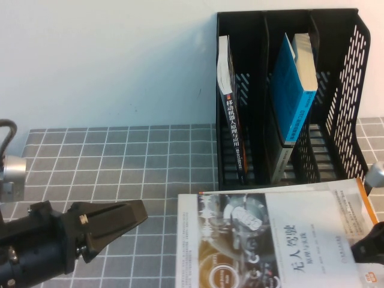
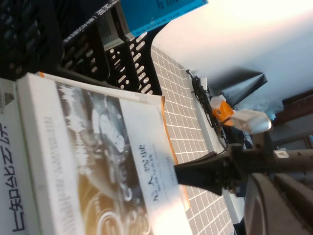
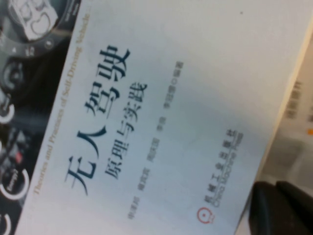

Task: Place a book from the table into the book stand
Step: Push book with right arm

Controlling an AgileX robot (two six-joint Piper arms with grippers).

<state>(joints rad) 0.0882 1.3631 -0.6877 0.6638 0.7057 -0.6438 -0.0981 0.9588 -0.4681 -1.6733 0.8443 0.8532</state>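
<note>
High view: my left gripper point(image 1: 135, 217), fingers together, hovers well above the table point(image 1: 120, 162), pointing at the book point(image 1: 270, 240), which lies flat before the book stand point(image 1: 288, 96). Left wrist view: my right gripper point(image 2: 188, 174) touches the book's edge. Right wrist view: cover fills it; grip unclear.

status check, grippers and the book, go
Left gripper well above table, left of book, fingers shut, empty. Right gripper at book's right edge. Book flat before book stand, middle slot holds blue book.
</note>
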